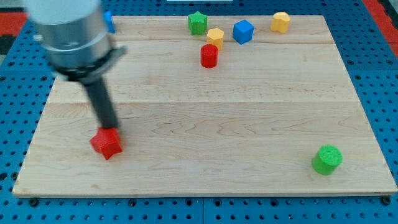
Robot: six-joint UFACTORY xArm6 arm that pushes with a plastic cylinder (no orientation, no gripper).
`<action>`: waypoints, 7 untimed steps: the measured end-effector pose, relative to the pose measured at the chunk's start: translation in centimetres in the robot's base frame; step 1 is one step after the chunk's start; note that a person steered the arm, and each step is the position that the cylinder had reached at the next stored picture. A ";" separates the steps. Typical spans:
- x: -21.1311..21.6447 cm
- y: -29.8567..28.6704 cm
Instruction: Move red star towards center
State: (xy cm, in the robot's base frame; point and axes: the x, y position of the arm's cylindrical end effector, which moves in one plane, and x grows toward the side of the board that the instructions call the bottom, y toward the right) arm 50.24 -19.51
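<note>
Item: red star (106,144), lying near the tabletop's (249,155) lower left corner in the view, well apart from the centre. My tip (110,129) was moving at its upper edge, apparently touching. Advised: circle to the star's left side, then push steadily rightward and slightly up. Fingers: none fitted; nothing held.

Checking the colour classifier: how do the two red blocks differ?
Shape: the red star has points; the red cylinder is round and upright.
Place: the red star sits near the view's bottom left; the red cylinder sits near the top, beside a yellow block.
Contact: my tip is at the red star's top edge; the red cylinder is far from it.
Both are red.
</note>
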 end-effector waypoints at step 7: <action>-6.7 9.7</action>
